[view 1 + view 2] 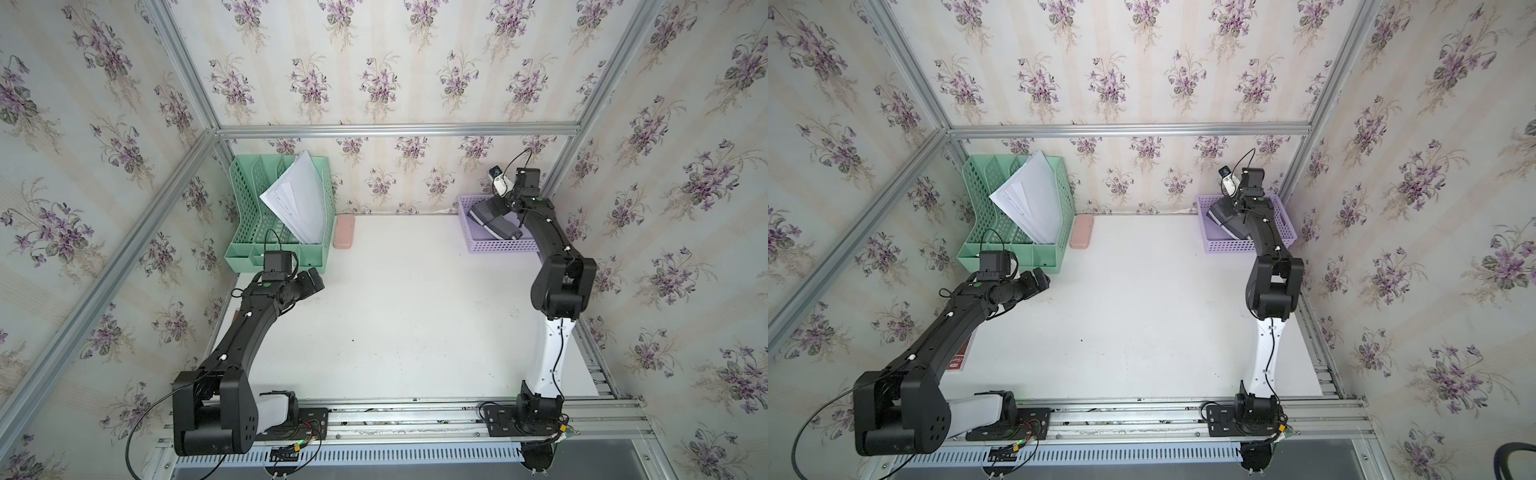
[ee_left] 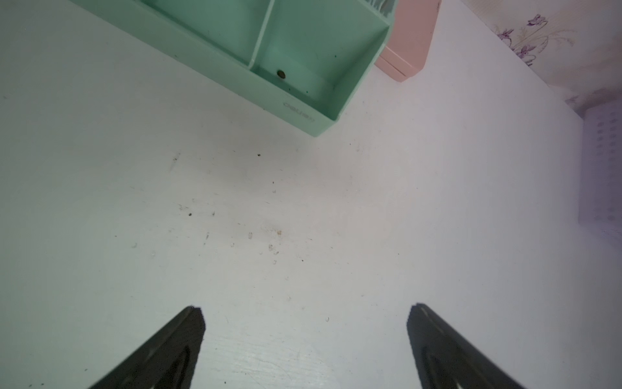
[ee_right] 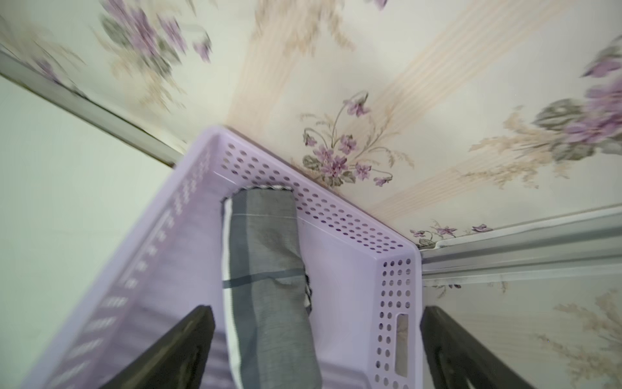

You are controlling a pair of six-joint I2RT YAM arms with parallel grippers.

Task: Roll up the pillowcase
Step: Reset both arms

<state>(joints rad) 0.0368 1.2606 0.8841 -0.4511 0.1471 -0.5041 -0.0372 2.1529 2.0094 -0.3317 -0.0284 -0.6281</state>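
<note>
Right wrist view: rolled pillowcase (image 3: 269, 286) lies stowed in the far-right lilac basket (image 3: 336, 215); right tool (image 3: 316, 308) gapes wide above it, gripping nothing.

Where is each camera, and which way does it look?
Top views: overhead, looking down on the table; left arm, right arm show.
Left wrist: on left arm, facing table and green organizer; open left jaws show.
Right wrist: on right arm, facing rolled pillowcase in lilac basket; open right jaws show.
Shared: both wrist views catch that basket.
</note>
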